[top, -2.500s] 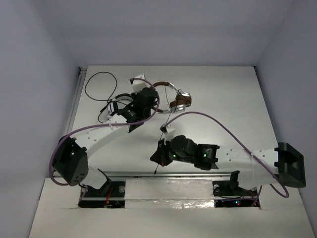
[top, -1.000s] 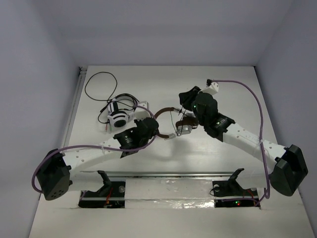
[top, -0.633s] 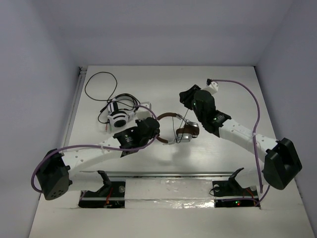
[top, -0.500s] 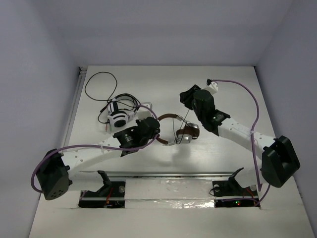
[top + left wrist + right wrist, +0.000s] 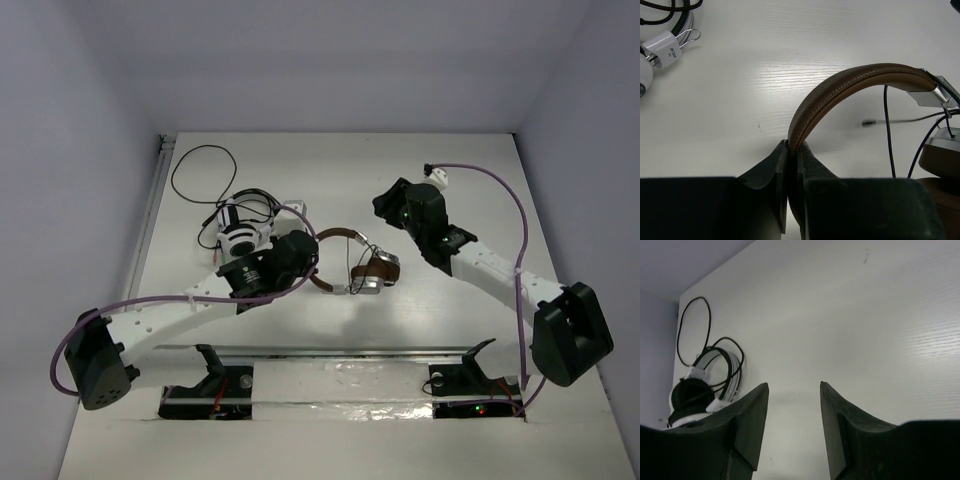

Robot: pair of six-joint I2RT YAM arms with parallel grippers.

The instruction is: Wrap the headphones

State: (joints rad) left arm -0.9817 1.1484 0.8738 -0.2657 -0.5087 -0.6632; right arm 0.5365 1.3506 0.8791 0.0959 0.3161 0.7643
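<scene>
The headphones (image 5: 378,268) are held up above mid-table, with a brown headband (image 5: 855,85), brown pads and silver cups (image 5: 940,150). Their thin dark cable (image 5: 887,130) hangs loosely by the cups. My left gripper (image 5: 308,262) is shut on the headband's left end; in the left wrist view the fingers (image 5: 782,165) pinch the brown strap edge-on. My right gripper (image 5: 385,203) is open and empty, behind and to the right of the headphones, apart from them. In the right wrist view (image 5: 792,390) only bare table shows between its fingers.
A white-and-black headset (image 5: 240,238) with a loose black looped wire (image 5: 200,170) lies at the back left, close behind my left wrist; it also shows in the right wrist view (image 5: 695,395). Purple robot cables arc over both arms. Walls close in the table's back and sides.
My right gripper has drawn back to the right, away from the headphones, and is now empty. My left gripper keeps its hold on the headband and has shifted slightly.
</scene>
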